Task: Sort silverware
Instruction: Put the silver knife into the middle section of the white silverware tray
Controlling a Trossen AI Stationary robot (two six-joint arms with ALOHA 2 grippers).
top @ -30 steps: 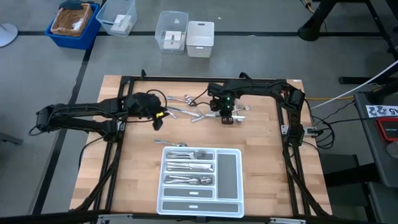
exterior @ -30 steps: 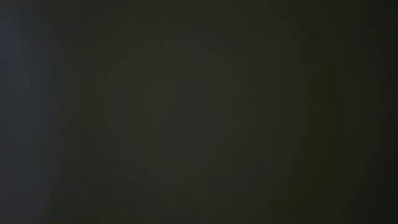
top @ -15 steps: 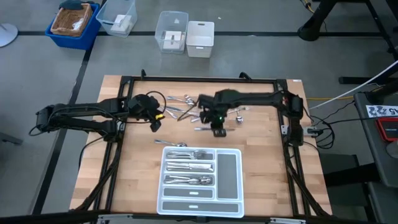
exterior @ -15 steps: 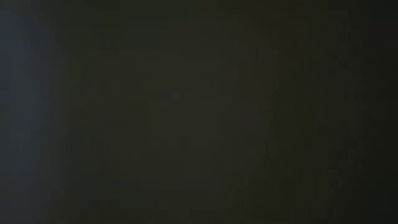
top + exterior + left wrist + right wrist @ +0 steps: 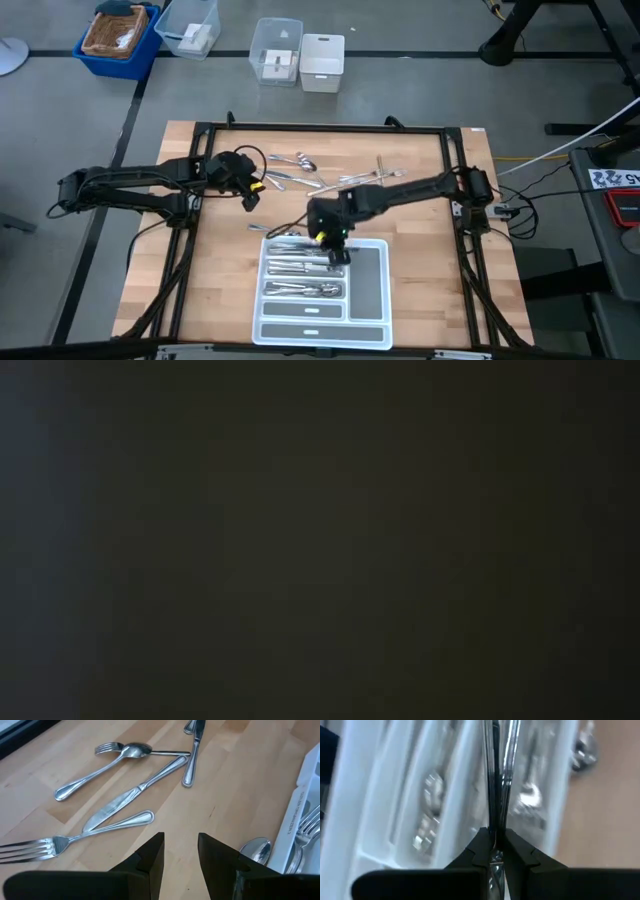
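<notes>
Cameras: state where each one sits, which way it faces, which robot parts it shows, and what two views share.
High view: overhead, slanting down on the wooden table; both arms, right gripper above the white compartmented tray.
Low view: all dark, nothing readable.
Left wrist view: past the open left gripper at loose silver forks, spoons and knives.
Right wrist view: right gripper shut on a slim silver piece, tray below.
Shared: tray, in the high and both wrist views.
</notes>
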